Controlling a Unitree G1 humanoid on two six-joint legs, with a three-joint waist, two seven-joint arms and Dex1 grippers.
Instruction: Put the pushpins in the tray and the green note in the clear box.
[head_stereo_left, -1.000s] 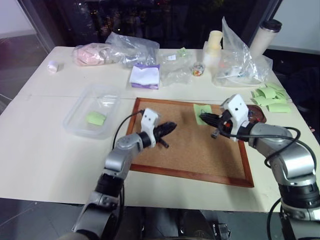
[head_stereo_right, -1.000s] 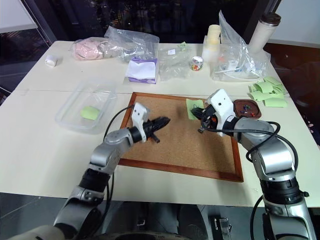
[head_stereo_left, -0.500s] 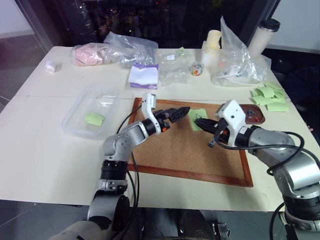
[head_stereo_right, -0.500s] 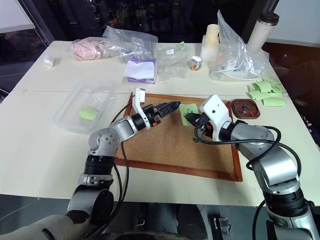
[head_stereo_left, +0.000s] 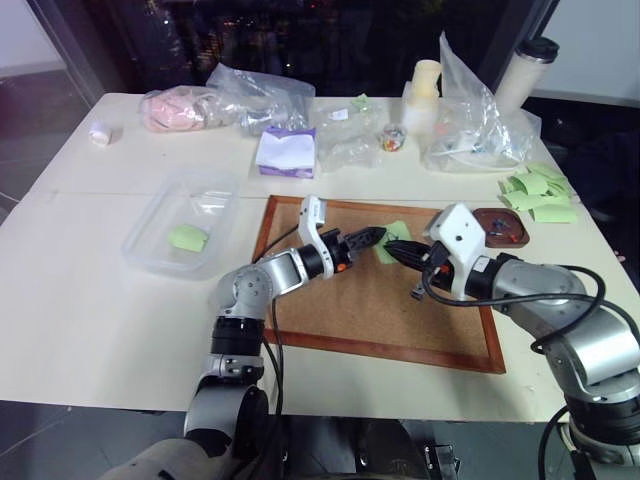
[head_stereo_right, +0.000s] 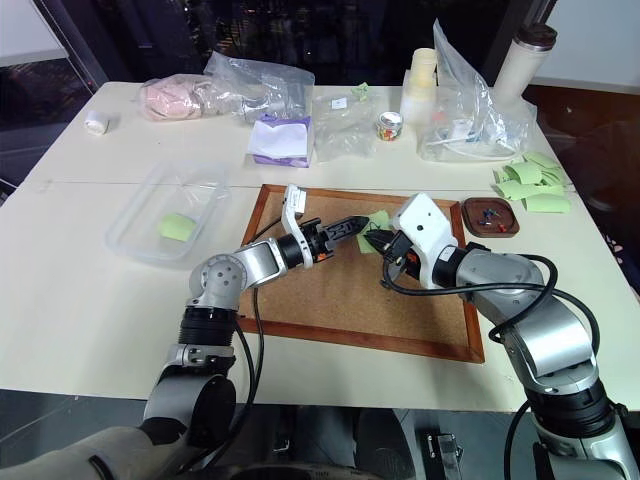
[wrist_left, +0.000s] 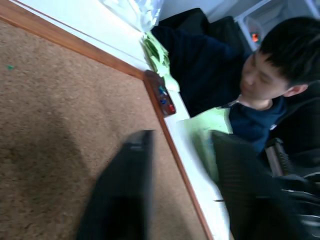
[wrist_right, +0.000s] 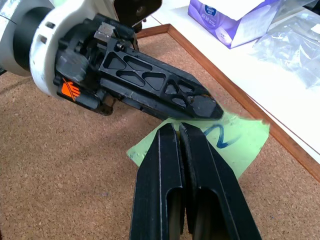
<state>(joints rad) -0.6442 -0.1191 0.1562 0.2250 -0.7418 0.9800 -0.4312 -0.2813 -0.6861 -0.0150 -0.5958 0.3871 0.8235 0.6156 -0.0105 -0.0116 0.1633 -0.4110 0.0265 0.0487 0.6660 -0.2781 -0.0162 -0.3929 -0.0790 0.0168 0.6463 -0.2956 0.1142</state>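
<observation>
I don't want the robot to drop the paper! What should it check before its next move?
1. Right gripper shut on the green note: ok.
2. Left gripper at the note: ok; whether it grips, cannot tell.
3. Clear box open, with room: ok.
4. Pushpins in the tray: ok, some lie there.
5. No pins left on the cork board: cannot tell.

Several green notes (wrist_right: 235, 142), one tray (head_stereo_left: 505, 226) — one clear box (head_stereo_left: 185, 222), two hands
</observation>
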